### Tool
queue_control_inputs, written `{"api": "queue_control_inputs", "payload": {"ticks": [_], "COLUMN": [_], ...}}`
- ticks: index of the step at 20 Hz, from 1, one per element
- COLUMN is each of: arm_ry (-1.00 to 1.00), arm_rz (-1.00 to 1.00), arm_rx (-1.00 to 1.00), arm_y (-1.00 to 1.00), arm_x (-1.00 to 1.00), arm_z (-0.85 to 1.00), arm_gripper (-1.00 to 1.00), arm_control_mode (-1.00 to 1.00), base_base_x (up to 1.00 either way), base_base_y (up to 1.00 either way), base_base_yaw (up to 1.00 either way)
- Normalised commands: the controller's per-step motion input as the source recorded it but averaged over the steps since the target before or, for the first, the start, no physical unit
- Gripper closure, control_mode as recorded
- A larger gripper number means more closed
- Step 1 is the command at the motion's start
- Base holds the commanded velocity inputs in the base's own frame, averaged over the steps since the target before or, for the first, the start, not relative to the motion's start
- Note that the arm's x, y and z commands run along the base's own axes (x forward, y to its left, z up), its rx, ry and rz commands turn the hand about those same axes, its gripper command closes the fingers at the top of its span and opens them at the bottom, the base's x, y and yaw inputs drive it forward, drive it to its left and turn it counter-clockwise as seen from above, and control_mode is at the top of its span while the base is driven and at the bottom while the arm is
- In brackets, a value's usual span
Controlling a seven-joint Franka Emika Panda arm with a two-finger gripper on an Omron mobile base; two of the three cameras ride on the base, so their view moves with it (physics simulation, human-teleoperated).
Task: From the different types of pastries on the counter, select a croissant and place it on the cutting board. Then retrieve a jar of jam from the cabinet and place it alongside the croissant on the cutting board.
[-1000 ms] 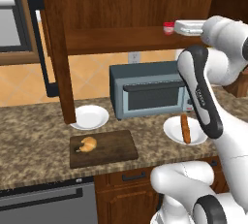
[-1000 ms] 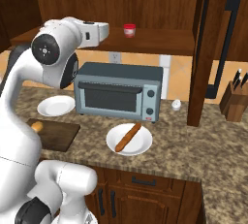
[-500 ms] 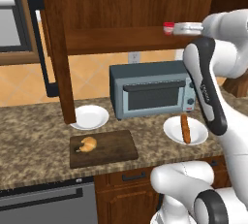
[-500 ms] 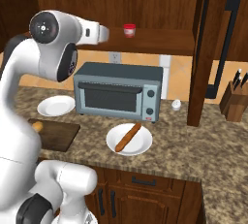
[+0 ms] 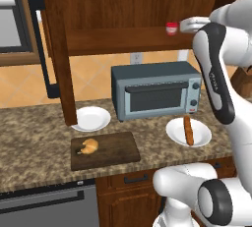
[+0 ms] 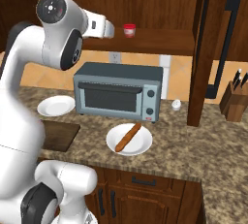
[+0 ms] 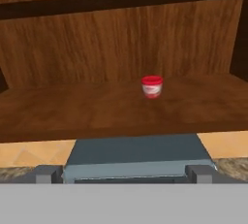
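Note:
The jar of jam [image 7: 152, 86] stands upright on the shelf of the open cabinet [image 5: 118, 39], red-lidded with a pale band. My gripper [image 7: 123, 173] hovers at shelf height in front of it, open, nothing between its fingertips [image 7: 47, 173]. From the right, the gripper [image 6: 112, 29] stops a short gap left of the jar [image 6: 129, 30], and from the left the jar [image 5: 171, 28] sits just left of my hand. The croissant [image 5: 89, 146] lies on the left part of the cutting board [image 5: 113, 152] on the counter [image 5: 29, 142]. The stick-shaped pastry [image 5: 188, 130] rests on a white plate [image 5: 174, 132].
A grey toaster oven [image 5: 155, 91] stands under the shelf, directly below my hand. An empty white plate [image 5: 91, 118] sits behind the board. The open cabinet door [image 6: 203, 48] hangs down to the right; beyond it is a knife block [image 6: 236, 103], and left of it a small white object [image 6: 176, 104].
My arm's elbow has swung upward while the hand stayed level with the shelf, edging slightly nearer the jar. The jar, croissant and plates have not moved.

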Motion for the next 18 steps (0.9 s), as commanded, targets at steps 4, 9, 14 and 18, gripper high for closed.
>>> {"api": "queue_control_inputs", "payload": {"ticks": [4,9,14,18], "arm_ry": [-0.01,0.00,-0.01,0.00], "arm_rz": [0.00,0.00,0.00,0.00], "arm_rx": [-0.01,0.00,-0.01,0.00], "arm_y": [-0.27,-0.10,-0.03,-0.02], "arm_x": [0.21,0.21,0.61,0.12], "arm_z": [-0.02,-0.04,-0.21,-0.04], "arm_gripper": [-1.00,-1.00,-1.00,-1.00], "arm_control_mode": [-1.00,-1.00,-1.00,-1.00], "base_base_x": [0.00,0.00,0.00,0.00], "base_base_y": [0.00,0.00,0.00,0.00], "base_base_yaw": [0.00,0.00,0.00,0.00]}}
